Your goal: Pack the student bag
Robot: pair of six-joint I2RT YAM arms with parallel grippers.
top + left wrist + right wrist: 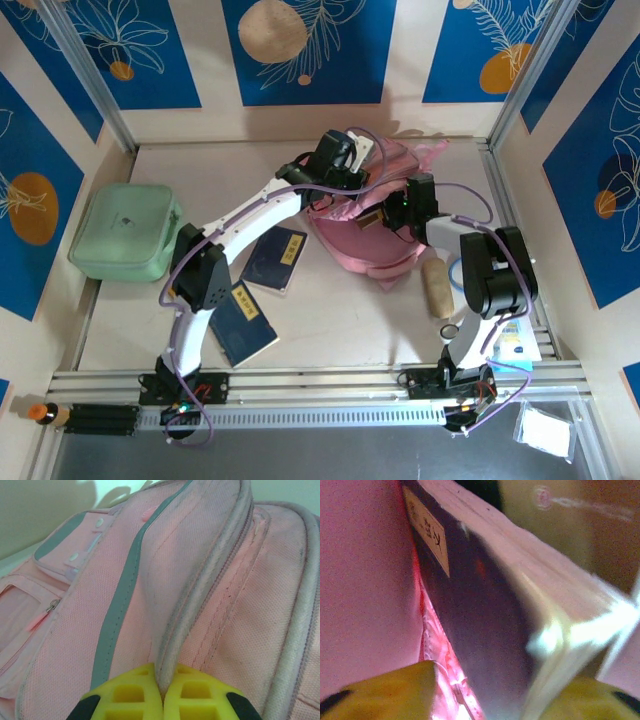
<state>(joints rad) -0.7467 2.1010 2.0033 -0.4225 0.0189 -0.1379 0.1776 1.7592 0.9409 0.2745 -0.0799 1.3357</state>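
Right gripper [500, 692]: yellow fingers spread, not clamping. The dark blue book with a cream label [485, 605] stands between them with a gap on its cover side. Its long axis runs away from the fingers, into the pink lining.

Left gripper [162, 682]: pressed together on the piped zip edge of the large pink fabric student bag [380, 255], holding the mouth up.

The bag sits far-middle on the pale table [330, 330], with both arms on it and the right arm at the opening. My read: the right arm's way out is straight back.

Two loose dark blue books [275, 260] lie flat by the left arm.
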